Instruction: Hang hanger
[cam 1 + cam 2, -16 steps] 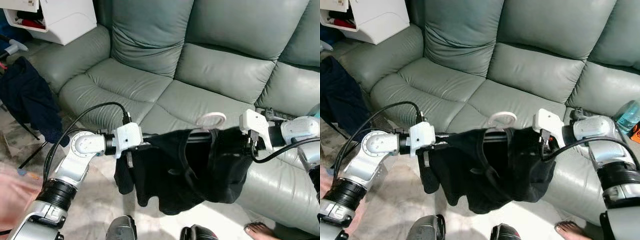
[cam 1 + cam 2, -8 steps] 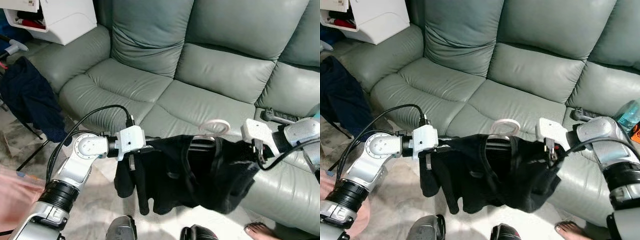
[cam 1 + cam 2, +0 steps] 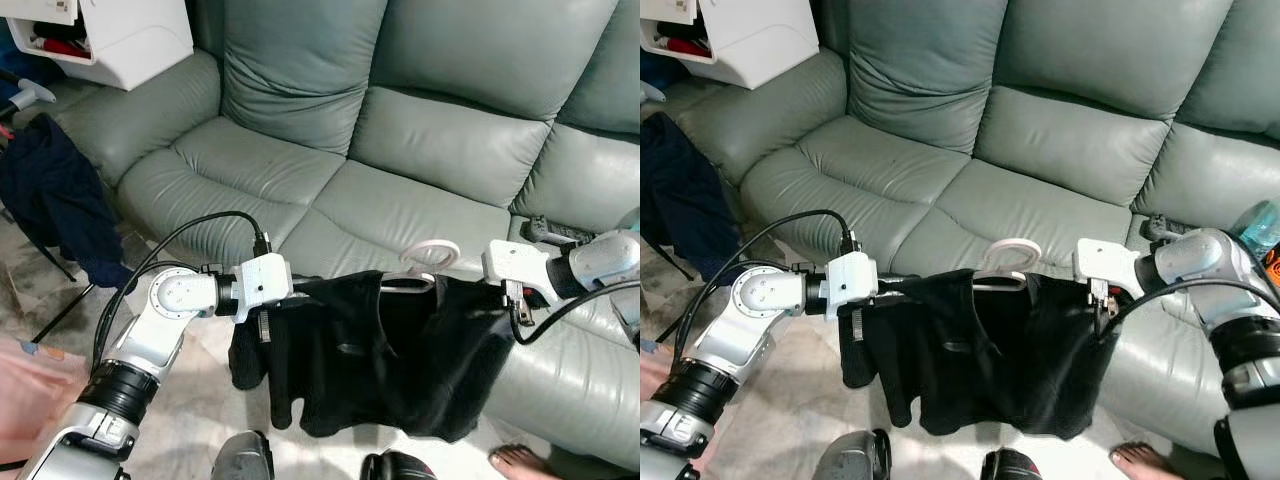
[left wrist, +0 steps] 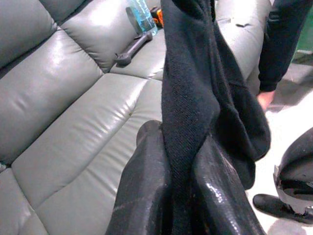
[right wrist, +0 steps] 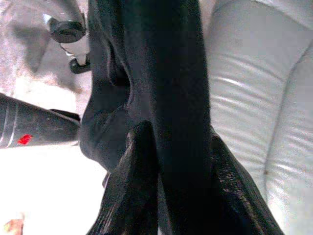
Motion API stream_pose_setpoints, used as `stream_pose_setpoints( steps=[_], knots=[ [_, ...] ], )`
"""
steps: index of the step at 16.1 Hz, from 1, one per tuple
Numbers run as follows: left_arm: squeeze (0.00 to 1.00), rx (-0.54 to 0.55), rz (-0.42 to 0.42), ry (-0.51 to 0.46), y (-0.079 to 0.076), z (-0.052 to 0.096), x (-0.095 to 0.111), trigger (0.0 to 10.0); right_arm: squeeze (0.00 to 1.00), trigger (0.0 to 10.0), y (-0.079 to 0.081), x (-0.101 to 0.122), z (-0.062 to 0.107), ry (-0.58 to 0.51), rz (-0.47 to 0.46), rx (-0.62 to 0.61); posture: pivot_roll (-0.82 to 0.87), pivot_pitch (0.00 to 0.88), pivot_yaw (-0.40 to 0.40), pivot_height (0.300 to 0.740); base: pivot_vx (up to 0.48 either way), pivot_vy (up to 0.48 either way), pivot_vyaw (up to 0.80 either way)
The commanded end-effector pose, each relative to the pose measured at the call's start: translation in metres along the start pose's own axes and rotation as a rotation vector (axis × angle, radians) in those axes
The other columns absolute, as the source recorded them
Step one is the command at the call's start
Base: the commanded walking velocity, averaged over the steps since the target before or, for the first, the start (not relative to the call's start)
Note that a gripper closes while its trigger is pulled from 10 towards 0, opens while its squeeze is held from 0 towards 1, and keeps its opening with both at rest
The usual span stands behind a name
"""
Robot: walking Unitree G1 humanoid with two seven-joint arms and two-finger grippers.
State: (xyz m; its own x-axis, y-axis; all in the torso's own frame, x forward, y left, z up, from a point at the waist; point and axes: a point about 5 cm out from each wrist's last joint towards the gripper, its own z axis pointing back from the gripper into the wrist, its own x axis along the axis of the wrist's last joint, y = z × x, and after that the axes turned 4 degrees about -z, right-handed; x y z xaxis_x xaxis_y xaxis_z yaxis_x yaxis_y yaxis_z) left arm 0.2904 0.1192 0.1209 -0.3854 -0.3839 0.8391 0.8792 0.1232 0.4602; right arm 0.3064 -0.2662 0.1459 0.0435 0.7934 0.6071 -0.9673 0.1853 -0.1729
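Note:
A black garment [image 3: 385,360] hangs on a white hanger whose hook [image 3: 428,254] sticks up above the neckline, held in the air in front of the sofa. My left gripper [image 3: 285,292] is shut on the garment's left shoulder; in the left wrist view black knit cloth [image 4: 188,112] is pinched between the fingers [image 4: 146,191]. My right gripper [image 3: 500,295] is shut on the right shoulder, with cloth [image 5: 176,98] clamped between its fingers [image 5: 134,191]. The garment is stretched roughly level between both grippers.
A grey-green leather sofa [image 3: 400,130] lies just behind the garment. A dark garment [image 3: 55,200] hangs on a rack at the left, below a white cabinet [image 3: 110,35]. A person's bare foot [image 3: 525,462] is on the floor at lower right. A bottle [image 3: 1252,225] rests on the sofa's right.
The garment has swung from bunched and tilted to hanging flatter and more spread out. The right gripper dropped slightly and moved outward; the left gripper shifted a little to the right.

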Motion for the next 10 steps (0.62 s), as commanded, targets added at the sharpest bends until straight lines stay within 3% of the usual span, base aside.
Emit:
stream_pose_setpoints(
  steps=[1,10],
  knots=[
    [0.00,0.024,-0.021,-0.029,0.004,0.003,0.006,0.0,0.00,0.0,-0.004,0.004,0.001,-0.026,0.009,-0.025,-0.07,0.080,0.018,0.740,0.000,0.000,0.00],
    [0.00,0.037,-0.025,-0.011,0.005,0.002,0.001,0.0,0.00,0.0,-0.005,0.014,-0.010,-0.142,0.012,-0.066,-0.07,0.076,0.021,0.740,0.000,0.000,0.00]
  ],
)
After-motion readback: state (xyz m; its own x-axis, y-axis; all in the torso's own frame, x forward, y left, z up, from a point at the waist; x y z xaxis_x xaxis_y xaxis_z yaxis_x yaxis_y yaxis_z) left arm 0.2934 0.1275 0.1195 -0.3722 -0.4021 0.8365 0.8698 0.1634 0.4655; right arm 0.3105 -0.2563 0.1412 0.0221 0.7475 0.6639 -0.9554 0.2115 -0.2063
